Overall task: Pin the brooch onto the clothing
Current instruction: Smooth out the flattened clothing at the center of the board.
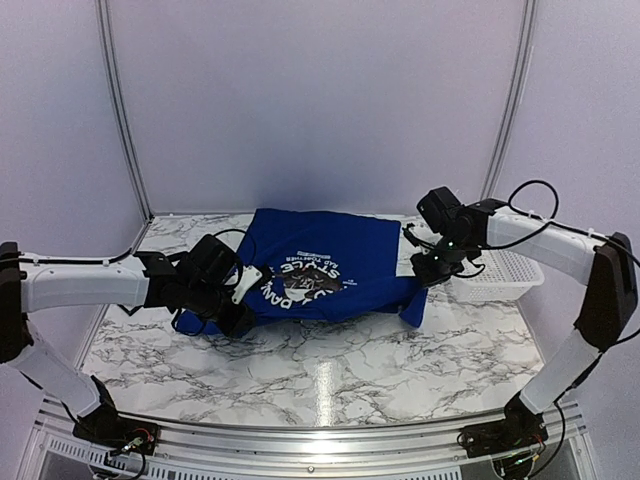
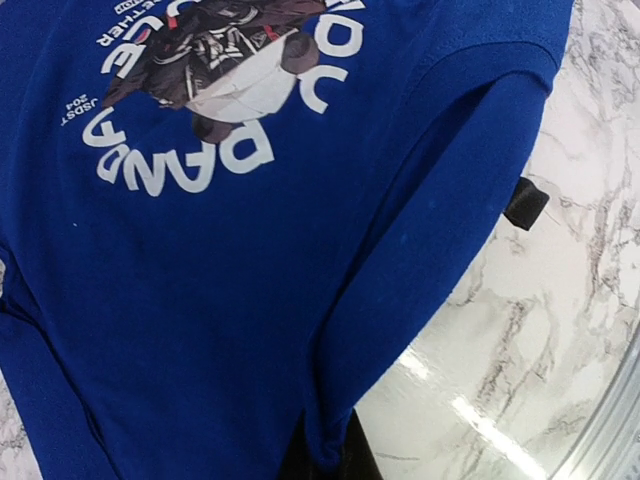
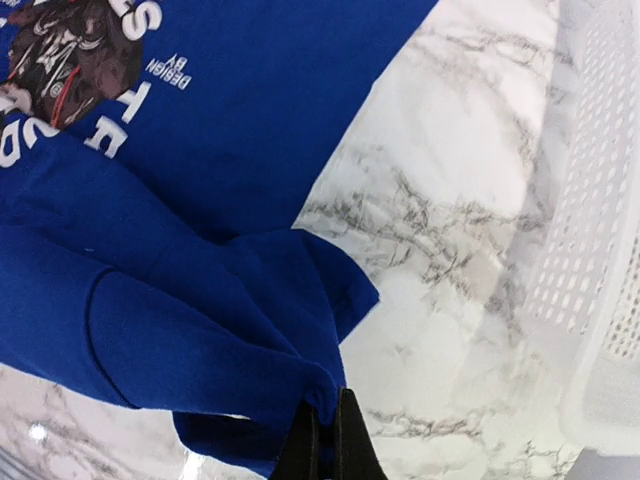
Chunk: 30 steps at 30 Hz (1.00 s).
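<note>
The clothing (image 1: 330,250) is a royal-blue T-shirt with a panda graphic (image 1: 300,285) ringed by white lettering. It lies rumpled at the back middle of the marble table (image 1: 330,370). My left gripper (image 1: 236,318) is at the shirt's left side and shut on a fold of the blue fabric (image 2: 250,300); its black fingers (image 2: 325,458) pinch the cloth at the bottom edge of the left wrist view. My right gripper (image 1: 432,268) is shut on a bunched fold at the shirt's right sleeve (image 3: 250,340), and the cloth sits between the fingertips (image 3: 325,430). The brooch is out of view.
A white perforated basket (image 1: 500,275) stands at the right beside the right gripper, with its wall (image 3: 600,250) close to the sleeve. A small black piece (image 2: 525,203) shows at the sleeve's far edge. White booth walls (image 1: 320,100) close off the back.
</note>
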Motion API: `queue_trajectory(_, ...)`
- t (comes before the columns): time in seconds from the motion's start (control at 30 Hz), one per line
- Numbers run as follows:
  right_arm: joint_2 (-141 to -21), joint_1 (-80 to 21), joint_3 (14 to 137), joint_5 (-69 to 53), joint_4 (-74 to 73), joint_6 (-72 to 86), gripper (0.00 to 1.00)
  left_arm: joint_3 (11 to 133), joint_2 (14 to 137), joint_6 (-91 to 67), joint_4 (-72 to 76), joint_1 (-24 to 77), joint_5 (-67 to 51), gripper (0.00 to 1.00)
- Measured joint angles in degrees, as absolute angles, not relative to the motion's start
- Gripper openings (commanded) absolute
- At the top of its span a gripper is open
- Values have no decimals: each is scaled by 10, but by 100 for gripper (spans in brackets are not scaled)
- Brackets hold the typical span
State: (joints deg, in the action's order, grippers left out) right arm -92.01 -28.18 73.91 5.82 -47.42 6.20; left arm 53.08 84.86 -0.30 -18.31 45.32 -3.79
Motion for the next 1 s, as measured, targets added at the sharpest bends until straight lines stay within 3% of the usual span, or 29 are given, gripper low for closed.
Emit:
queue_trajectory(0.47, -835, -304, 668, -124, -618, 88, 0, 507, 784, -37, -286, 491, -66, 0)
queue_trajectory(0.57, -862, -304, 659, -118, -604, 90, 29, 506, 810, -37, -287, 492, -73, 29)
queue_trajectory(0.63, -887, -304, 656, -103, -579, 90, 38, 507, 837, -31, -288, 493, -72, 49)
queue_trajectory(0.7, -908, -304, 656, -78, -557, 93, 42, 509, 862, -30, -293, 493, -62, 58)
queue_trajectory(0.87, -922, -303, 668, -30, -539, 97, 45, 565, 882, -21, -329, 497, 5, 62)
queue_trajectory(1.0, -891, -305, 664, -36, -530, 110, 45, 646, 885, 8, -325, 535, 31, 57)
